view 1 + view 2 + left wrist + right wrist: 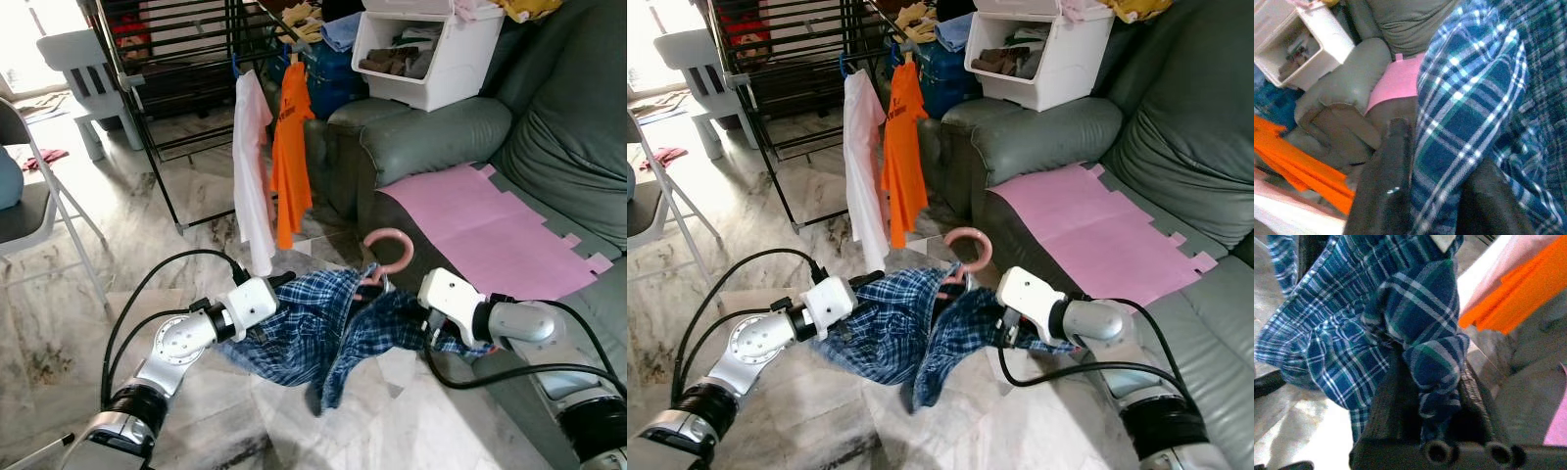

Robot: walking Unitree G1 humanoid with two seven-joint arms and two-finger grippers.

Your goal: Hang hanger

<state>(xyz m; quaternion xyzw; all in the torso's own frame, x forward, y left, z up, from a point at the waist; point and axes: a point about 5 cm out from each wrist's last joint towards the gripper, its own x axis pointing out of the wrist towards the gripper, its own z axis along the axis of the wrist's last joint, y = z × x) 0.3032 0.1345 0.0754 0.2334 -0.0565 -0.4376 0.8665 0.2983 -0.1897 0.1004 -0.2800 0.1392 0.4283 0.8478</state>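
Both pincers grip the plaid shirt on its hanger, short of the drying rack; hanging is not yet done.

From the head views, the left pincer point(279, 286) and right pincer point(431, 328) hold the blue plaid shirt point(313, 338) spread between them, the pink hanger point(390, 257) hook poking up, all below and in front of the black drying rack point(186, 59), where an orange shirt point(291, 157) and a white shirt point(253, 176) already hang. Left wrist view: fingers point(1383, 191) clenched on plaid cloth. Right wrist view: fingers point(1396, 406) pinching a bunched fold. Carrying it to the rack and hooking it there appears to remain.
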